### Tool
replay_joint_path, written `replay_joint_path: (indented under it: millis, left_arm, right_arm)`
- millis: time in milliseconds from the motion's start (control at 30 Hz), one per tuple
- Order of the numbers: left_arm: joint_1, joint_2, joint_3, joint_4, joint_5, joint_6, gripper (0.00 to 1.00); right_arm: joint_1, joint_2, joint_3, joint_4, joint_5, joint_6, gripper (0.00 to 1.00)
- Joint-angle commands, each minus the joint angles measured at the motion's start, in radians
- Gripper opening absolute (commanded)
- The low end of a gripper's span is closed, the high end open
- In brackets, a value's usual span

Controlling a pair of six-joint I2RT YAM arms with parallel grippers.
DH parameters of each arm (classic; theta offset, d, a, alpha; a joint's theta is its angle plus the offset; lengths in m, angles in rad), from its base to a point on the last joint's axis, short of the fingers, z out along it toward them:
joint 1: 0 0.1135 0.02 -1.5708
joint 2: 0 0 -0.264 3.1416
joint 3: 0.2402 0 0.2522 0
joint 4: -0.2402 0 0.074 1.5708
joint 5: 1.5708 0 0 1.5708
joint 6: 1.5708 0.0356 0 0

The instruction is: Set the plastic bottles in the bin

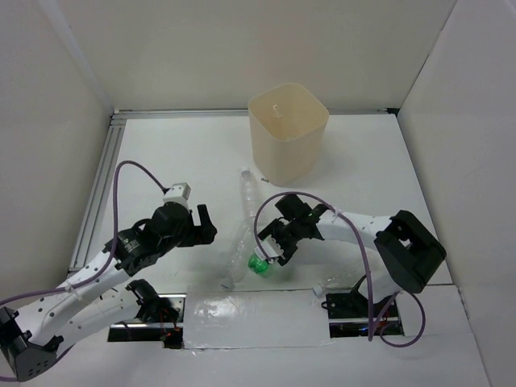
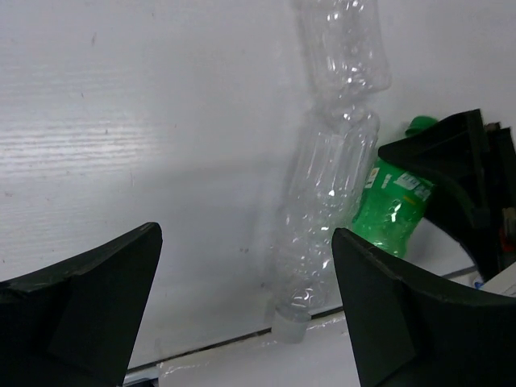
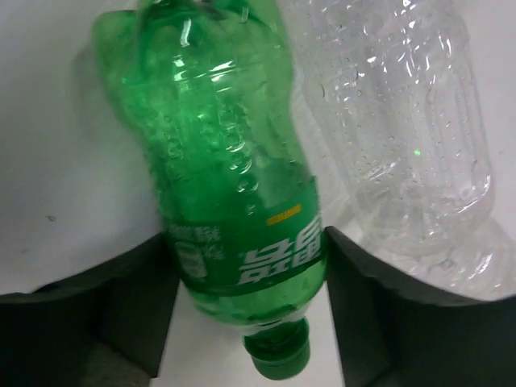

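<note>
Jaws of right gripper point(image 3: 246, 242) clasp green bottle point(image 3: 230, 145) sidewalls.

Robot lab test cell, not a home or shop. A bare white counter point(image 1: 177, 161) is boxed in by plain white panels point(image 1: 242, 48) behind and to both sides of the bin point(image 1: 284, 157). An aluminium framing rail point(image 1: 95, 193) runs along the counter edge left of the bin. The left arm point(image 1: 89, 282) and right arm point(image 1: 363, 230), white and black, are bolted at the counter edge opposite the bin, trailing loose purple cables point(image 1: 115, 201). A clear tape patch point(image 1: 242, 318) lies between their bases. Props are junk items: clear bottles point(image 1: 248, 193) and a green bottle point(image 1: 260, 264) on the bin's near side.
</note>
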Motion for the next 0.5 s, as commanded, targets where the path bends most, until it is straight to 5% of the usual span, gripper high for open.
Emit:
replay_joint_path:
  millis: [0,67,167,267,467]
  left_arm:
    - [-0.028,-0.001,-0.022,0.018,0.050,-0.053,0.99]
    - [-0.040,0.008,-0.034,0.052,0.061,-0.029,0.99]
    - [-0.060,0.018,-0.077,0.144,0.105,0.017,0.99]
    - [-0.060,0.040,-0.109,0.234,0.164,0.052,0.99]
    - [-0.069,0.062,-0.141,0.328,0.220,0.085,0.99]
  right_arm:
    - [0.016,0.010,0.003,0.006,0.011,-0.017,0.65]
    - [0.016,-0.016,0.041,-0.098,0.011,-0.017,0.45]
    - [-0.001,-0.097,0.121,-0.321,-0.056,-0.040,0.30]
    - [-0.052,-0.259,0.225,-0.420,-0.159,0.014,0.30]
    - [-0.070,-0.388,0.493,-0.251,-0.063,0.438,0.29]
